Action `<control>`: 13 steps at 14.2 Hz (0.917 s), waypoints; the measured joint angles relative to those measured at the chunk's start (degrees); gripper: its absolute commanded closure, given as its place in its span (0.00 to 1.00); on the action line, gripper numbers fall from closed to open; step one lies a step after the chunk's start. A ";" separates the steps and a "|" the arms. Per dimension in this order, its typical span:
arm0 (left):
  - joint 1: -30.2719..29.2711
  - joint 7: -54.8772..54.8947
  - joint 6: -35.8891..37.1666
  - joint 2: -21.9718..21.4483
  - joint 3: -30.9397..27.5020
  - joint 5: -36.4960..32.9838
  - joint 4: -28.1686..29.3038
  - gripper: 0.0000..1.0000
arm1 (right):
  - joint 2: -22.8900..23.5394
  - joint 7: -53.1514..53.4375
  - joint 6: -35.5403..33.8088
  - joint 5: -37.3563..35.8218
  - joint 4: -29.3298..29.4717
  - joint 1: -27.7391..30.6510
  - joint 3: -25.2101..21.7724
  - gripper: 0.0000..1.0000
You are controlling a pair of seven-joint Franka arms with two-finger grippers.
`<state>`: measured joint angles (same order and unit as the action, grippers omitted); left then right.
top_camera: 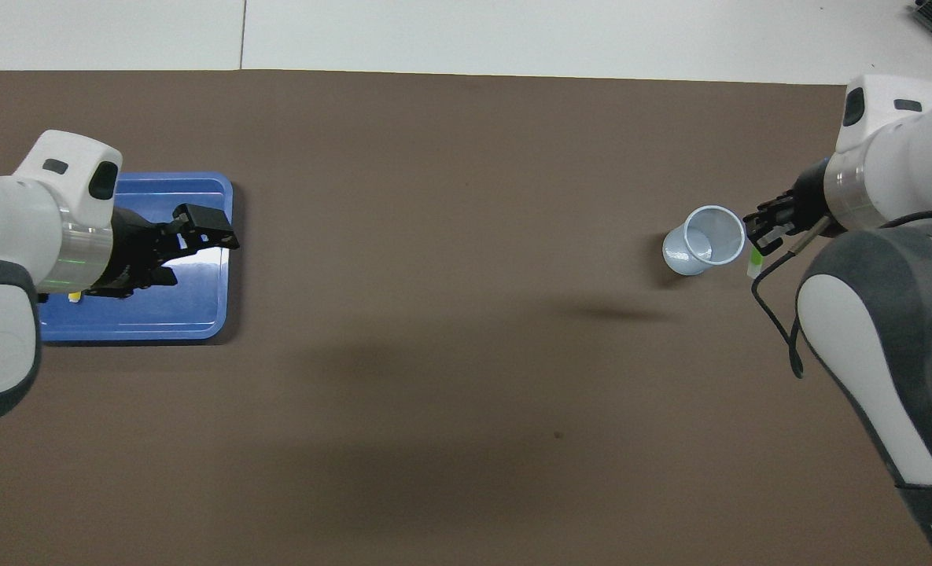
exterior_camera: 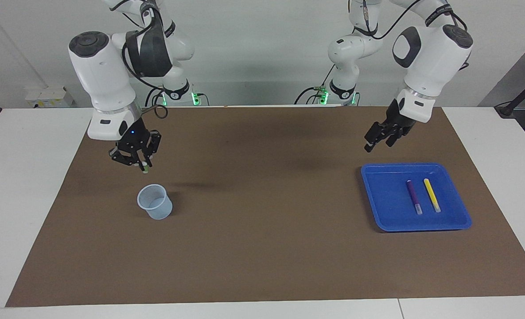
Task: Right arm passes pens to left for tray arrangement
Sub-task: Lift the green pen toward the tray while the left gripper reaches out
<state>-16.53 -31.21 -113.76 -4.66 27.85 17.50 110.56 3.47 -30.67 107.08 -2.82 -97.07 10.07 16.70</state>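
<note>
Green marker pen (exterior_camera: 145, 168) hangs clamped in right gripper (exterior_camera: 143, 166) above translucent pale-blue cup (exterior_camera: 155, 202). Purple pen (exterior_camera: 413, 196) and yellow pen (exterior_camera: 432, 194) lie in blue plastic tray (exterior_camera: 379, 199). Left gripper (exterior_camera: 374, 141) spread wide, empty, over counter near tray.

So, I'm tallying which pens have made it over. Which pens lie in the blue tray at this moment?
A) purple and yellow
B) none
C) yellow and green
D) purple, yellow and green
A: the purple pen and the yellow pen lie side by side in the tray, while the green pen hangs in the right gripper.
</note>
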 measured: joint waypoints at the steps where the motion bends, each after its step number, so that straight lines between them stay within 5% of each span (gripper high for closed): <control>1: 1.19 -3.91 -0.01 -0.01 0.10 2.91 0.17 0.07 | -0.92 0.00 -1.79 0.23 0.72 0.00 0.56 1.00; 6: 1.67 -18.74 -1.97 -0.02 -0.58 23.59 3.31 0.06 | -2.13 8.69 -4.28 2.17 2.20 -2.56 3.36 1.00; 13: 1.05 -39.87 -3.29 -0.19 -0.81 34.68 3.84 0.03 | -2.13 29.55 -4.31 12.24 2.22 -5.24 3.67 1.00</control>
<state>-15.48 -71.08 -117.05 -4.84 27.04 52.19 114.40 1.34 -1.11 102.77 9.43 -94.85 4.83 20.37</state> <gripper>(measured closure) 0.044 0.819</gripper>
